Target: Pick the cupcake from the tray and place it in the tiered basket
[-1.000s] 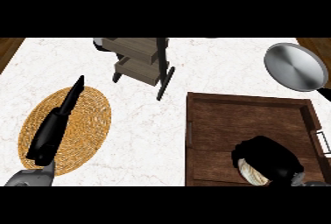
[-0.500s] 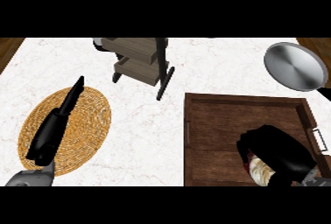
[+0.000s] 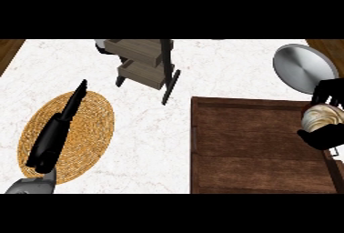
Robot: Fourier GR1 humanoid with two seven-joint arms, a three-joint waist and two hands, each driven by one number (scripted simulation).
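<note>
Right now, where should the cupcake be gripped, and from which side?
By its sides, coming in from the right. The cupcake faces up with a soft-looking swirled top, so squeezing there would likely spoil it. The right hand curls its fingers round the flanks, leaving the swirl showing.

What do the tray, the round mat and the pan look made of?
Tray: dark brown wood, matte; plank seams and grain show.
Round mat: likely woven straw or rattan; concentric orange-tan rings.
Pan: metal, probably steel; smooth grey with a soft sheen.
</note>
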